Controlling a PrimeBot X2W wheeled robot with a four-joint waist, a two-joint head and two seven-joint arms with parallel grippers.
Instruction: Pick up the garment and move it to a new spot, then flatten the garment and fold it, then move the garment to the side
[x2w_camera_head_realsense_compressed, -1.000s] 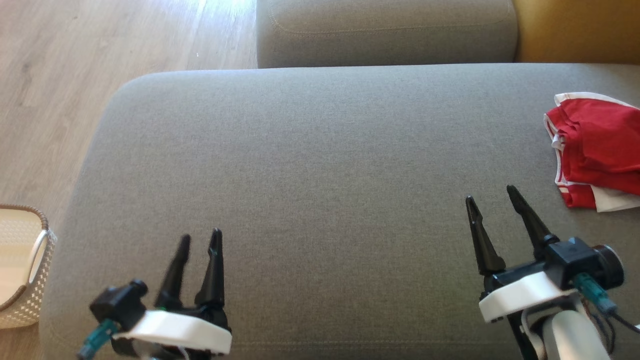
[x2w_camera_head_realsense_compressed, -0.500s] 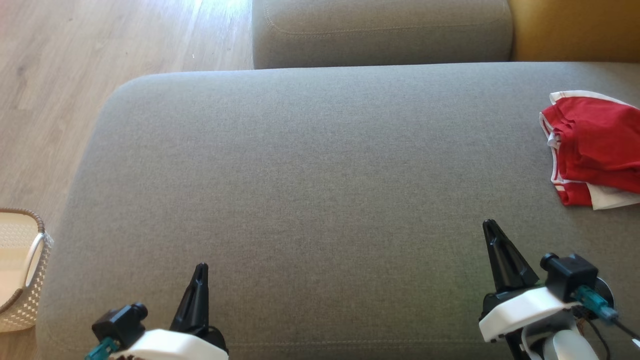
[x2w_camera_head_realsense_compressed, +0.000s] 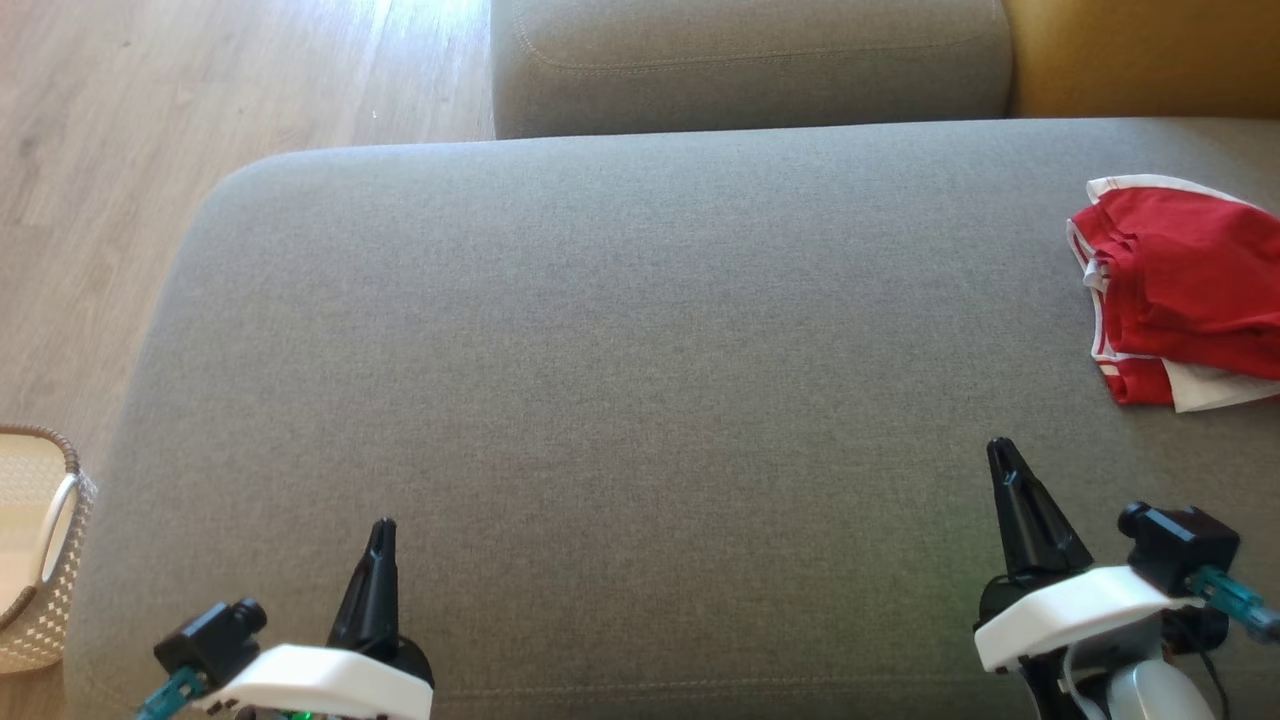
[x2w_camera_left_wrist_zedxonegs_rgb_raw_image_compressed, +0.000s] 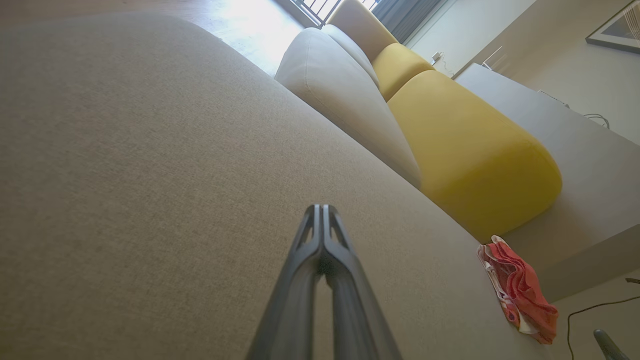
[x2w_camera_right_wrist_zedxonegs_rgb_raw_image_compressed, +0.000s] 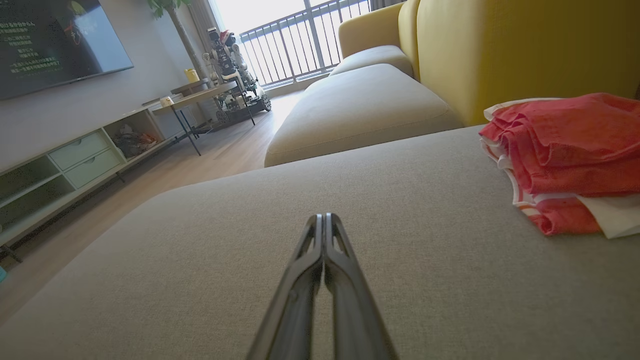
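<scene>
You've just closed both hands: a second ago each pair of fingers stood apart, and now the left gripper (x2w_camera_head_realsense_compressed: 382, 527) and the right gripper (x2w_camera_head_realsense_compressed: 1001, 448) each show one dark spike, tips pressed together with nothing between them. Both wrist views confirm it, the fingers meeting over bare grey fabric. The left one has also dropped back towards the near edge of the sofa cushion (x2w_camera_head_realsense_compressed: 620, 330), while the right one sits a little lower than it did. The slight slide of the whole scene is the head camera turning, not the things moving.

The shirt (x2w_camera_head_realsense_compressed: 1180, 285) lies well apart from both hands, at the far right of the cushion, as a compact red stack with white edges showing and part of it cut off by the edge of the head view. You can't read the chest print from here. The basket (x2w_camera_head_realsense_compressed: 50, 560) sits on the floor off the left end.

Judging by that, the fold and the move aside look finished, and closing up empty reads as you parking the arms
</scene>
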